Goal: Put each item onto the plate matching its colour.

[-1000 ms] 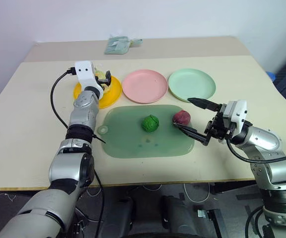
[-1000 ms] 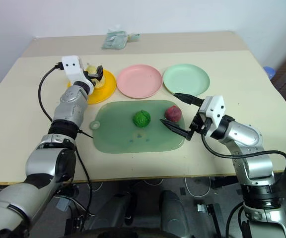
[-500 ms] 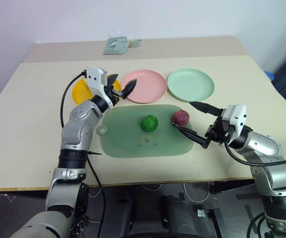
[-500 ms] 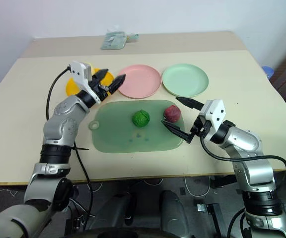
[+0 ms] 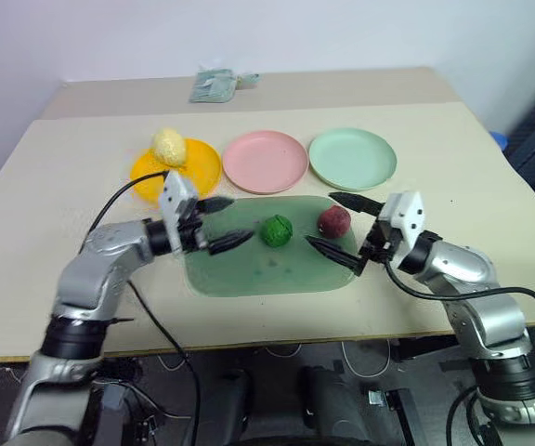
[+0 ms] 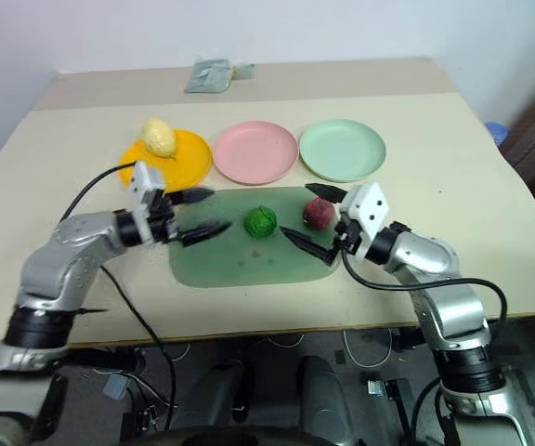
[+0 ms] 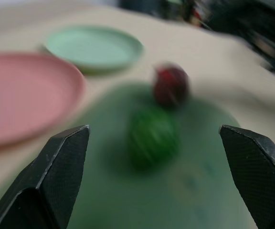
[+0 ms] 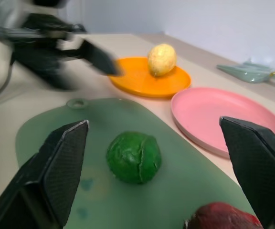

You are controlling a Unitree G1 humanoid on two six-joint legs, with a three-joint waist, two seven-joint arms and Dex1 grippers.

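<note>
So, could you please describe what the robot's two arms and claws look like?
Both arms are silver-grey metal with black joints. Each wrist carries a white block, and a black cable loops along each arm. The left claw and right claw each have two tapering black fingers.

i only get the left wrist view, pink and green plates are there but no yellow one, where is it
Observer: The yellow plate is at the left end of the row, next to the pink plate.
Operator: yellow fruit on it?
Observer: Yes, the yellow fruit sits near its far rim.
Operator: and the right hand
Observer: The right hand is open, with a finger on either side of the red fruit. I cannot tell whether it touches the fruit.
</note>
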